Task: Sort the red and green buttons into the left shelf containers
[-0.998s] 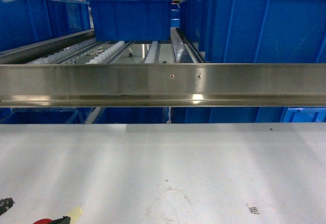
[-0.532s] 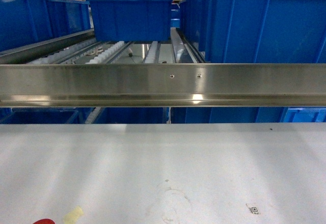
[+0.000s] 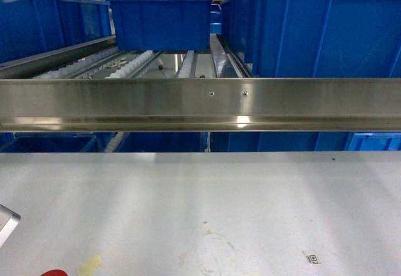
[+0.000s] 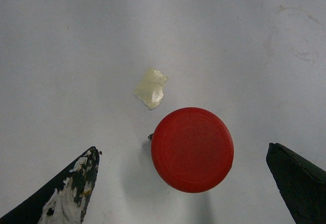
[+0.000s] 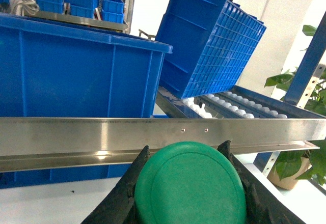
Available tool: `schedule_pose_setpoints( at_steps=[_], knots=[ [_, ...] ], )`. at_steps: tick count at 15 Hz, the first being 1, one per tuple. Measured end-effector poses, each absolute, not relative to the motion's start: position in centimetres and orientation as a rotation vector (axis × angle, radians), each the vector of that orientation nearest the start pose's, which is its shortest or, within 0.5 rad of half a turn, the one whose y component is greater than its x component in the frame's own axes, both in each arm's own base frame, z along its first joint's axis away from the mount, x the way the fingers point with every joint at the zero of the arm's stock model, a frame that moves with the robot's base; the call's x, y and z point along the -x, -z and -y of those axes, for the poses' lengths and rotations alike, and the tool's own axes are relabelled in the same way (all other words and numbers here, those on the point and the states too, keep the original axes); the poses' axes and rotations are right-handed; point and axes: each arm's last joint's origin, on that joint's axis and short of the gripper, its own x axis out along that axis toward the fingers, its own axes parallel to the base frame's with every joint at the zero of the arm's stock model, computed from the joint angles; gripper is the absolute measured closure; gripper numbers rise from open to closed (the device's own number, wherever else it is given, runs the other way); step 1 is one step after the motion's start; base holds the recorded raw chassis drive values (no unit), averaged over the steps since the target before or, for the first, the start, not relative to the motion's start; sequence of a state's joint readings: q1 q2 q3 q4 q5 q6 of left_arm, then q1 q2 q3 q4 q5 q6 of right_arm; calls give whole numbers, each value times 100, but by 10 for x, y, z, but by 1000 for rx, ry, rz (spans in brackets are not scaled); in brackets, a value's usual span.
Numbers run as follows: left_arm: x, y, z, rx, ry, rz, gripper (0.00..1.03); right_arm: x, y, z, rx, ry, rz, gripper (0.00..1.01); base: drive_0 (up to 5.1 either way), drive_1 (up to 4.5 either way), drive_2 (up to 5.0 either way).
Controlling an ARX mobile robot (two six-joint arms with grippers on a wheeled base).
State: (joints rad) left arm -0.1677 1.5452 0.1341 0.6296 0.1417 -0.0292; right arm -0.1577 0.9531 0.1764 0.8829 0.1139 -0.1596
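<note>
Red, round-capped push-button switch (image 4: pixel 192 149): standing cap-up on the pale grey tabletop (image 4: pixel 61 46), my left gripper (image 4: pixel 196 183) hanging directly above it with its two dark fingers spread wide, one at 8 o'clock and one at 4 o'clock of the cap, neither touching it. A torn scrap of yellowish tape (image 4: pixel 151 87) lies just beside the cap at 11 o'clock. In the head view only a sliver of this red cap (image 3: pixel 54 273) shows at the bottom edge, about 7 o'clock of the frame. Green, round-capped push-button switch (image 5: pixel 189 183): clamped between the black fingers of my right gripper (image 5: pixel 189 193), cap facing the wrist camera, held up before the brushed-steel shelf rail (image 5: pixel 76 132). Bright-blue deep plastic bins (image 5: pixel 76 66): ranked on the roller shelf behind that rail, one at 10 o'clock of the held button, a tilted one (image 5: pixel 204 40) at 12 o'clock. I judge the step in hand to be the pick-up of the red button, with the green one already secured. The next move calls for lowering the left fingers astride the cap and body and closing squarely, clear of the tape scrap.
</note>
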Motion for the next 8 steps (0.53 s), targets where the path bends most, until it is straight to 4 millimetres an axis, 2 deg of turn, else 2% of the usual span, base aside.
schedule_pose_setpoints(
  at_steps=[8],
  knots=[
    [-191,-55,45,-15,322,-815,5,-177,-200,32,161,279,85,69,0,0,0]
  ],
)
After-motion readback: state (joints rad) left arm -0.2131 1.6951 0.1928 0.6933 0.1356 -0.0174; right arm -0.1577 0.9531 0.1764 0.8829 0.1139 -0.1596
